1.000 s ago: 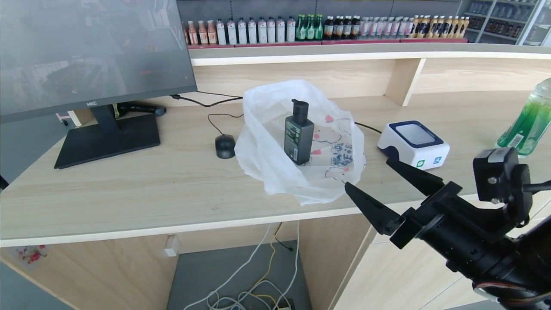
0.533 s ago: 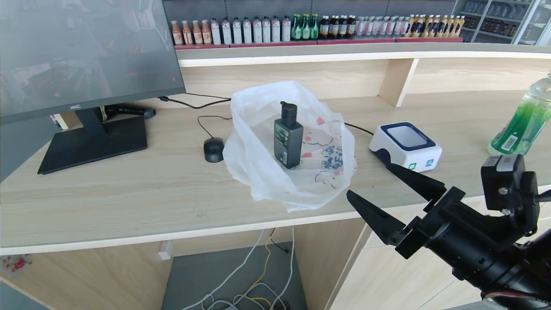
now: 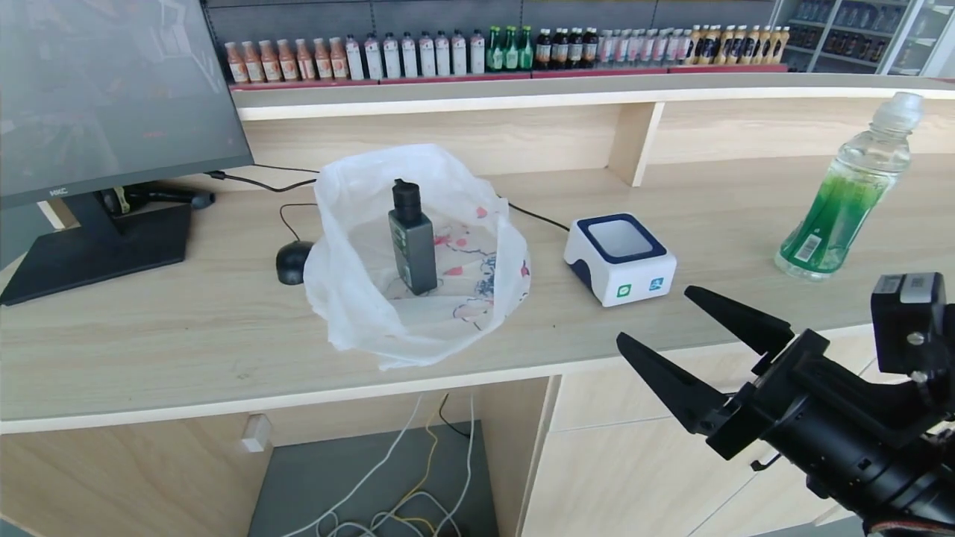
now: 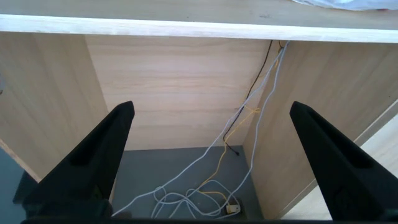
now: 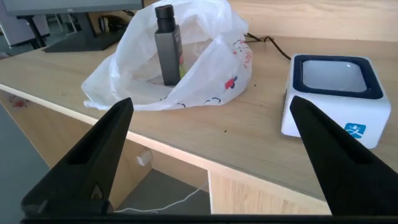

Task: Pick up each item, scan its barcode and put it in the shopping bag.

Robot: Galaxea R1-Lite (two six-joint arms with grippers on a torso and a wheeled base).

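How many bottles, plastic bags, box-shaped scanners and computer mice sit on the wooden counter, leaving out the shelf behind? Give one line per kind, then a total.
Bottles: 2 (dark pump bottle, green drink bottle)
Plastic shopping bag: 1
Box-shaped scanner: 1
Computer mouse: 1
Total: 5

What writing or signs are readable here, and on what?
Nothing reads clearly enough to quote.
Bezel of the black monitor: tiny logo, too small.
Label on the dark pump bottle: blurred.
Print on the white plastic bag: crumpled, unreadable.
Front of the white scanner box: green and blue icons, no words.
Label on the green plastic drink bottle: barcode, digits too small.
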